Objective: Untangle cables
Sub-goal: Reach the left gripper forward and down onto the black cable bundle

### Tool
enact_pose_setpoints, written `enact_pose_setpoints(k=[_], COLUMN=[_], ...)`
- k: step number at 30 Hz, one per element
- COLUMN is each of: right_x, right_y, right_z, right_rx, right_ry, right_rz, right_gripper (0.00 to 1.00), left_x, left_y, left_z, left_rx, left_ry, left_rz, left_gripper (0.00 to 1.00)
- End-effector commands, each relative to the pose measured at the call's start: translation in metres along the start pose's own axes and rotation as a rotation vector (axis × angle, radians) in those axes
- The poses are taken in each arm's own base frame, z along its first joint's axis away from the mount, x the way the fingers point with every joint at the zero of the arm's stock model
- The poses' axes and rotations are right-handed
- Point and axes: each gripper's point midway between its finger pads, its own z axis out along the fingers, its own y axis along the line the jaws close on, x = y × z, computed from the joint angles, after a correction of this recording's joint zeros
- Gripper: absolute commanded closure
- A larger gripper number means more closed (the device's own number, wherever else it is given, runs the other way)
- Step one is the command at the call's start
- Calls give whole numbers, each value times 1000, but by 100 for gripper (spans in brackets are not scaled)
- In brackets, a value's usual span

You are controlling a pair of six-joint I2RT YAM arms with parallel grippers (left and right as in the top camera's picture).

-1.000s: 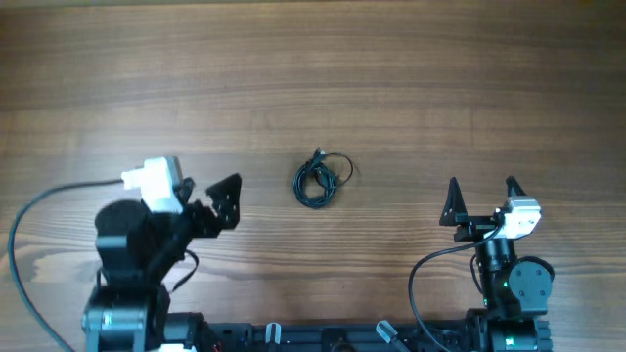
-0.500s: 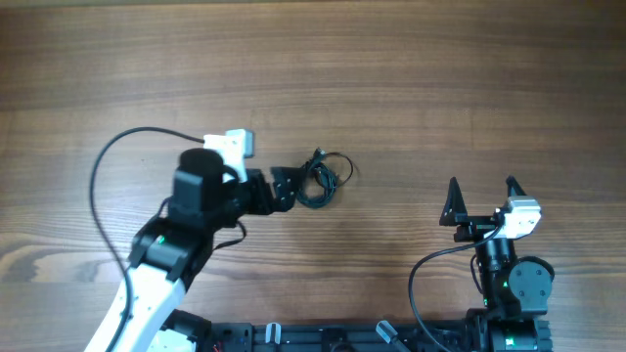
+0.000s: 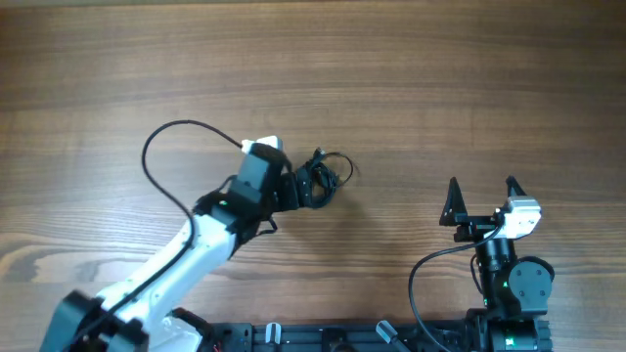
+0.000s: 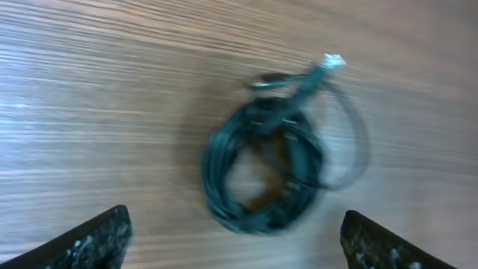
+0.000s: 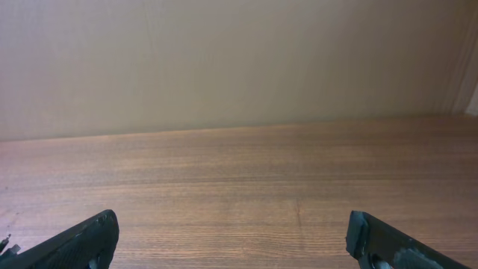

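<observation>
Centrally on the brown wood-grain tabletop point(image 3: 440, 78) lies the task's object: a small coil of very thin dark-green cables point(image 3: 325, 180), wound into a rough ring with one loose loop bulging to its right. In the left wrist view the cables point(image 4: 278, 118) appear slightly blurred; a tiny pale plug end point(image 4: 332, 61) projects from the far side of the ring.

The left gripper point(image 3: 305, 186), black, on a white-and-black arm reaching in from the lower left, sits at the coil's left edge. Its wrist camera shows the left gripper point(image 4: 237, 239) spread wide, one fingertip at each lower corner and the coil between and just beyond them; whether either finger touches the wire cannot be told, and nothing is grasped. A thicker black supply cable point(image 3: 186, 124) arcs over the table behind this arm.

The right gripper point(image 3: 482, 196) stands well apart from the coil, near the table's front edge, fingers parted and empty. Its own view shows the right gripper point(image 5: 231, 243) facing bare wood and a plain beige wall point(image 5: 239, 60).
</observation>
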Motion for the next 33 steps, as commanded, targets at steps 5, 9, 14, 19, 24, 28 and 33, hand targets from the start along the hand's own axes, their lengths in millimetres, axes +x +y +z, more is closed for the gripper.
enact_pose_setpoints(k=[5, 9, 14, 19, 24, 28, 33], right_x=[-2, -2, -2, -2, -2, -2, -2], right_y=[3, 3, 3, 3, 3, 3, 3], right_z=[-1, -1, -1, -1, -1, -1, -1], right_rx=[-17, -17, -17, -17, -17, -17, -17], right_ry=[-10, -10, -10, -10, -10, -10, -10], right_rz=[-3, -3, -3, -3, -3, -3, -2], right_gripper=[0, 0, 0, 0, 0, 0, 0], left_x=[-6, -6, -7, -9, 0, 14, 28], left_y=[12, 13, 11, 8, 7, -1, 6], left_z=[25, 34, 40, 43, 55, 70, 76], left_rx=[-132, -133, -126, -114, -117, -109, -160], left_ry=[-71, -70, -76, -86, -66, -40, -10], left_rz=[36, 36, 35, 34, 54, 146, 177], left_gripper=[19, 30, 36, 37, 40, 42, 70])
